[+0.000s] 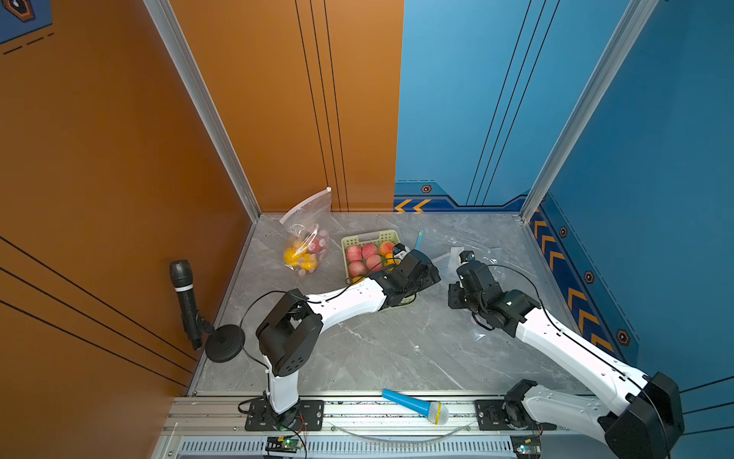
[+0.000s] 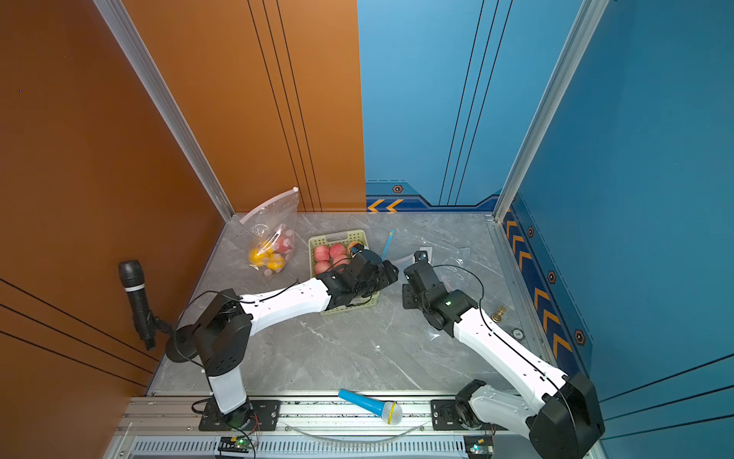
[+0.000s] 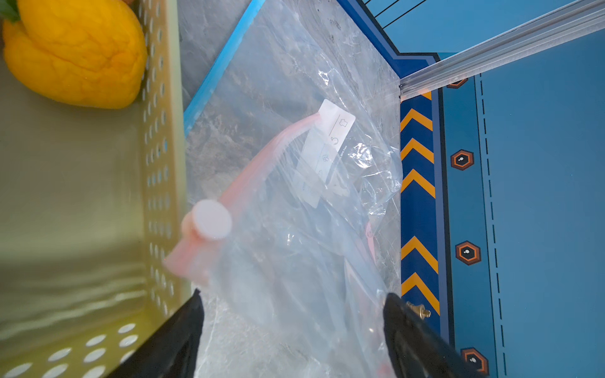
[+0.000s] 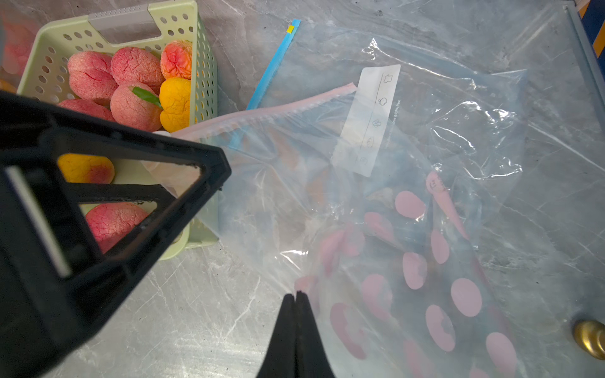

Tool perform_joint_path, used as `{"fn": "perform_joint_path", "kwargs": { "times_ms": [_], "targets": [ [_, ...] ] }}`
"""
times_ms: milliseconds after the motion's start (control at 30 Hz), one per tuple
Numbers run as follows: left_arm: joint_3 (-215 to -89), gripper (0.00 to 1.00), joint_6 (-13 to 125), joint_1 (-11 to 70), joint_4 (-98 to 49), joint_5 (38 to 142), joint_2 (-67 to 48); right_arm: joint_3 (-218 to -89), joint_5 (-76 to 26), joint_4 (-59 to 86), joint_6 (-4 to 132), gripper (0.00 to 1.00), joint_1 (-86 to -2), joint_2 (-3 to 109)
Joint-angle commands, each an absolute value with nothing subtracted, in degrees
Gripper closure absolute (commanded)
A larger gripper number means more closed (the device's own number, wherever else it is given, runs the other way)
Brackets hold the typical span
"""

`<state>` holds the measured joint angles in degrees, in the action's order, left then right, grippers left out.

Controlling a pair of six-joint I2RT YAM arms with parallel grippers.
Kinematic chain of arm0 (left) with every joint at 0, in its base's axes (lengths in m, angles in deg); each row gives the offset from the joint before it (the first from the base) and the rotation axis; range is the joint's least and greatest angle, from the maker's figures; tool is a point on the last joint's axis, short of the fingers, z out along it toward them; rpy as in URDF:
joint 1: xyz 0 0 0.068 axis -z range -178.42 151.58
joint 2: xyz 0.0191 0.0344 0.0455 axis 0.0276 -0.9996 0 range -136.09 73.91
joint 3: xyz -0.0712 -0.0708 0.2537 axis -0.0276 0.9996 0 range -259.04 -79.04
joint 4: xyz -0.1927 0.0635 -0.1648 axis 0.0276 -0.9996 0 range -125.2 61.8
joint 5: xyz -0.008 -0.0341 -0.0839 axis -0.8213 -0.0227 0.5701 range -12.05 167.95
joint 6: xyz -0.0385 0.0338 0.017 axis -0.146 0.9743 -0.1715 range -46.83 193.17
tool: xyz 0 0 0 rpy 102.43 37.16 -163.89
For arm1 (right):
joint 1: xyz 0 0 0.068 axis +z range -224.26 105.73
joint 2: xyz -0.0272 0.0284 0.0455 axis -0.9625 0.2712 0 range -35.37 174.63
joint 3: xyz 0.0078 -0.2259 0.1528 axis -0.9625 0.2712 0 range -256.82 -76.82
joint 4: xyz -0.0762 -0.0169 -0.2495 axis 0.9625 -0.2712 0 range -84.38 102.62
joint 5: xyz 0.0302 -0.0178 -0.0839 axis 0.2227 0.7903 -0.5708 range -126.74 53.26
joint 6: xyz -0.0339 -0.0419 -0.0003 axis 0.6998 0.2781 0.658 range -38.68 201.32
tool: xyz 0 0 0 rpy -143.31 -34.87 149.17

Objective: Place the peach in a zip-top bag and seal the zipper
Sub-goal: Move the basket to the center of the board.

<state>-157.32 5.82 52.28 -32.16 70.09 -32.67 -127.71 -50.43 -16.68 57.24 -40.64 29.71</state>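
Clear bag (image 4: 409, 212) lies empty just beside the basket (image 4: 206, 81) holding the peaches (image 4: 131, 111); hold its edge taut with the right gripper (image 4: 296, 294), fingers pressed together on it, and close the left gripper (image 3: 293, 296), fingers spread beside the basket, squarely on the pink zipper (image 4: 262, 110).

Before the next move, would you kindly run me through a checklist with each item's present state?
1. Grip: right gripper shut on the dotted bag at its edge: ok.
2. Free hand: left gripper open, holding nothing: ok.
3. Supply: peaches lying in the basket: ok.
4. Peach already inside the dotted bag: not ok, none visible.
5. Bag mouth parted wide enough for a peach: not ok.
6. Slider in sight for sealing: ok.
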Motion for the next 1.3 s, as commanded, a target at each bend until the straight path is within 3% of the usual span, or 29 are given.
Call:
{"fn": "perform_joint_path", "kwargs": {
  "times_ms": [0,167,300,333,433,500,667,833,1067,1267],
  "targets": [
    [-159.9,0.25,6.1,52.7,-31.2,70.9,-35.5,-127.0,-50.1,-16.0,56.5,1.0,-40.0,29.1],
    [-161.3,0.58,9.8,52.7,-28.2,71.4,-36.2,-127.1,-49.8,-17.0,56.6,1.0,-39.2,27.9],
    [-162.3,0.98,16.5,52.1,-28.1,72.6,-34.4,-127.3,-48.2,-18.0,57.1,1.0,-39.2,25.9],
    [-162.5,1.0,18.8,51.8,-28.5,73.7,-33.7,-127.7,-47.8,-18.4,57.1,1.0,-39.2,25.4],
    [-161.6,1.0,27.1,51.0,-28.3,79.5,-30.1,-129.8,-47.3,-20.3,58.0,0.62,-39.3,23.5],
    [-159.1,1.0,31.8,50.6,-26.0,83.1,-26.3,-132.0,-47.5,-22.0,58.7,0.51,-39.5,21.9],
    [-157.1,1.0,44.9,48.5,-30.9,94.7,-16.6,-139.5,-43.7,-26.3,60.7,0.42,-41.8,18.1],
    [-159.7,1.0,66.7,48.1,-50.5,105.6,-7.9,-146.3,-33.3,-27.7,62.2,0.3,-47.1,16.8],
    [-151.0,1.0,92.5,43.8,-58.3,109.4,8.7,-153.2,-14.3,-28.2,66.1,0.24,-54.9,19.2],
    [-143.8,1.0,109.9,37.4,-58.0,123.3,21.1,-157.3,4.0,-30.9,72.7,0.24,-55.9,22.3]
  ]
}}
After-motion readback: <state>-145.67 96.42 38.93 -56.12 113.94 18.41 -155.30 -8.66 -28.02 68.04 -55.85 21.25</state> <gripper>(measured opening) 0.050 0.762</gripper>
